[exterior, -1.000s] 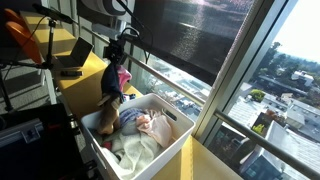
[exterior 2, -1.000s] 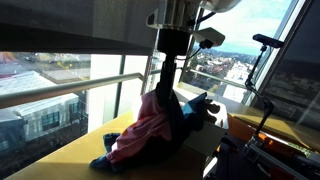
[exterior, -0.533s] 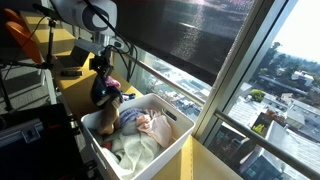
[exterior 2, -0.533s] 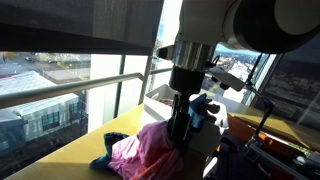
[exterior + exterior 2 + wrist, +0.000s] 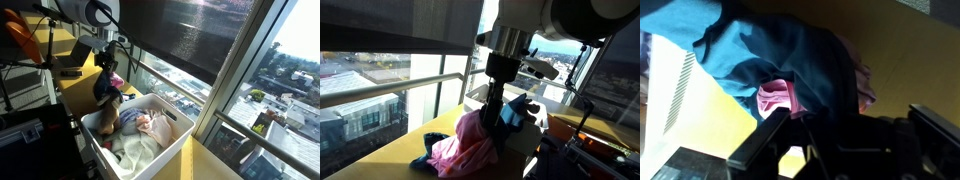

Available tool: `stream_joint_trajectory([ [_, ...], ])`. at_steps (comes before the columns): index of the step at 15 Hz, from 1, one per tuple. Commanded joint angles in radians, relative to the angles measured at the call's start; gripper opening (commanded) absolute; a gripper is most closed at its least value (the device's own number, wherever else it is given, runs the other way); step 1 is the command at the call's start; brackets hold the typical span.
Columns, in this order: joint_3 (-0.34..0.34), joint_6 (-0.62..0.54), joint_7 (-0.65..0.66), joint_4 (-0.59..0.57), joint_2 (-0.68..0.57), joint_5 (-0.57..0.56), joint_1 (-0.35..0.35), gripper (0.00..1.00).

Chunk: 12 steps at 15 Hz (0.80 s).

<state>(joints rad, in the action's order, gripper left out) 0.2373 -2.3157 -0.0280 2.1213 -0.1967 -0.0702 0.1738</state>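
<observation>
My gripper (image 5: 104,68) hangs over the yellow tabletop (image 5: 78,82), just beside a white bin (image 5: 172,146). It is shut on a bundle of clothing: a pink garment (image 5: 463,148) and a dark blue one (image 5: 517,111). In an exterior view the gripper (image 5: 492,112) points straight down into the bundle, whose lower part rests on the table. In the wrist view the blue cloth (image 5: 790,50) fills the top, a pink fold (image 5: 775,97) shows beneath it, and the gripper (image 5: 800,115) is dark and partly buried in fabric.
The white bin holds several more garments (image 5: 140,128), pink, white and brown. A laptop (image 5: 72,58) sits further back on the table. A window railing (image 5: 380,88) runs close beside the table. Camera stands (image 5: 582,45) rise nearby.
The arm came down and away from the bin with the clothes. The hanging bundle sank and spread on the table, then rose slightly.
</observation>
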Motion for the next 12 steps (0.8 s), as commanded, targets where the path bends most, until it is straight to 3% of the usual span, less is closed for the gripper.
stream_joint_trajectory([
  [1, -0.040, 0.018, 0.010, -0.093, -0.046, -0.019, 0.006, 0.05],
  [2, -0.048, 0.024, 0.015, -0.109, -0.050, -0.018, 0.006, 0.27],
  [4, -0.060, 0.031, 0.003, -0.120, -0.037, -0.007, -0.001, 0.31],
  [12, -0.154, 0.020, -0.045, -0.022, 0.088, -0.008, -0.105, 0.87],
])
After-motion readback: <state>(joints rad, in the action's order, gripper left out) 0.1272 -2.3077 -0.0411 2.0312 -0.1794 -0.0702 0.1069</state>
